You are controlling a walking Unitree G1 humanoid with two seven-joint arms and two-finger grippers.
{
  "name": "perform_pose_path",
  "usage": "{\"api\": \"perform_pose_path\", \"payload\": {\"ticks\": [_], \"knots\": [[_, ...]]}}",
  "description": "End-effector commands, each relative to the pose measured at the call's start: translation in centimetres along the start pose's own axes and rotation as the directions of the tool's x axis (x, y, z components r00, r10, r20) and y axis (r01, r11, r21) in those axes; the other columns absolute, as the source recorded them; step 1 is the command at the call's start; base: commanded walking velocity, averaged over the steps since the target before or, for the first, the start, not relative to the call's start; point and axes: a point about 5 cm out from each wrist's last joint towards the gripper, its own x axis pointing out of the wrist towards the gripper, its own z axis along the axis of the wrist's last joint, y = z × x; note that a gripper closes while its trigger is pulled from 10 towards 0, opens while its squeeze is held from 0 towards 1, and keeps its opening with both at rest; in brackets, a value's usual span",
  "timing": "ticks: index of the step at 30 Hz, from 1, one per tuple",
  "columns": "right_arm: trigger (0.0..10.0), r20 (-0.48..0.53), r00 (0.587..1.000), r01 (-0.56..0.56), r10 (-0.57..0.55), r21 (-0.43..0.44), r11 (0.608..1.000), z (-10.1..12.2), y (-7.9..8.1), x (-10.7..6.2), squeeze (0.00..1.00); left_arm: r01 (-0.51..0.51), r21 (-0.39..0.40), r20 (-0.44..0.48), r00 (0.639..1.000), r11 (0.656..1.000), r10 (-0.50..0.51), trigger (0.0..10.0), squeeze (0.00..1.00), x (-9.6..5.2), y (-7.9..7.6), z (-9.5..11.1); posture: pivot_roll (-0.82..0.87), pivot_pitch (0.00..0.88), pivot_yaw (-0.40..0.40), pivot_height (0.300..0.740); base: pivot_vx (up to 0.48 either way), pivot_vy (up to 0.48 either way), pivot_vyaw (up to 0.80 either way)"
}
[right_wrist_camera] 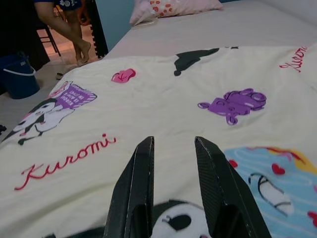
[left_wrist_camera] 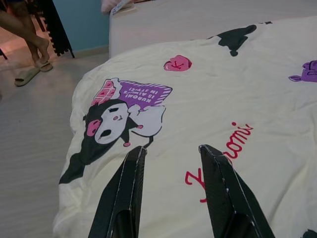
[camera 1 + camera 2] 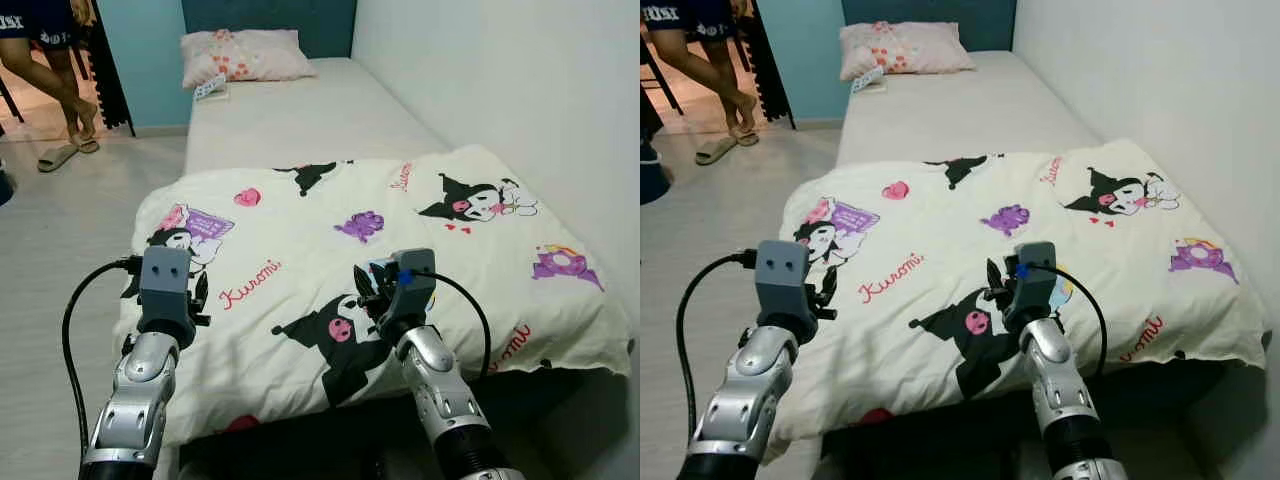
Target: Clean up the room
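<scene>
A cream blanket (image 3: 330, 230) printed with black cartoon figures and red script lies spread over the near half of the bed (image 3: 300, 120). Its front edge hangs over the foot of the bed. My left gripper (image 2: 171, 151) hovers well above the blanket's near left part, open with nothing between its fingers. My right gripper (image 1: 173, 141) is held well above the blanket's near middle, above a black figure, open and empty too. In the left eye view both wrists, the left (image 3: 165, 285) and the right (image 3: 405, 285), reach in from the bed's foot.
A pink-patterned pillow (image 3: 245, 55) lies at the head of the bed with a small flat object (image 3: 210, 88) beside it. A white wall (image 3: 520, 90) runs along the bed's right side. At far left stand a person's legs (image 3: 55, 70), a slipper (image 3: 57, 157) and a blue bucket (image 1: 20, 79).
</scene>
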Motion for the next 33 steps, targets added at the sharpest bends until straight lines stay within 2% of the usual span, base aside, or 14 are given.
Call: {"api": "perform_pose_path", "payload": {"ticks": [1, 9, 18, 19, 24, 33], "knots": [[10.0, 0.007, 1.0, -0.003, 0.003, 0.004, 1.0, 0.2, 0.1, 0.1, 0.0, 0.002, 0.001, -0.012, 1.0, 1.0, -0.002, 10.0, 0.0, -0.2, -0.2, -0.3, 0.08, 0.05, -0.075, 0.652, 0.0, 0.0, 0.0], [10.0, 0.007, 1.0, 0.001, -0.001, 0.003, 1.0, 0.3, 0.1, 0.1, 0.0, 0.021, 0.019, 0.013, 1.0, 1.0, -0.021, 10.0, 0.0, -0.5, -0.7, -0.3, 0.08, 0.042, -0.07, 0.677, 0.0, 0.0, 0.0], [10.0, 0.012, 1.0, -0.002, 0.002, 0.008, 1.0, 0.2, 0.2, -0.1, 0.0, -0.002, 0.021, 0.036, 0.999, 1.0, 0.001, 10.0, 0.0, -0.6, -0.8, 0.0, 0.08, 0.031, -0.063, 0.712, 0.0, 0.0, 0.0], [10.0, 0.014, 1.0, -0.003, 0.003, 0.01, 1.0, 0.1, 0.2, -0.2, 0.0, 0.005, -0.011, 0.017, 1.0, 1.0, -0.005, 10.0, 0.0, -0.8, -0.9, -0.1, 0.08, 0.026, -0.059, 0.722, 0.0, 0.0, 0.0], [10.0, 0.014, 1.0, -0.006, 0.005, 0.013, 1.0, 0.0, 0.3, -0.3, 0.0, 0.022, -0.033, -0.004, 1.0, 0.999, -0.022, 10.0, 0.0, -1.1, -1.1, -0.2, 0.08, 0.022, -0.055, 0.732, 0.0, 0.0, 0.0], [10.0, -0.003, 1.0, -0.016, 0.017, 0.026, 1.0, -0.7, 0.5, -0.7, 0.0, 0.041, -0.005, 0.012, 0.999, 0.999, -0.041, 10.0, 0.0, -1.6, -1.3, -0.5, 0.08, 0.009, -0.057, 0.74, 0.0, 0.0, 0.0]]}}
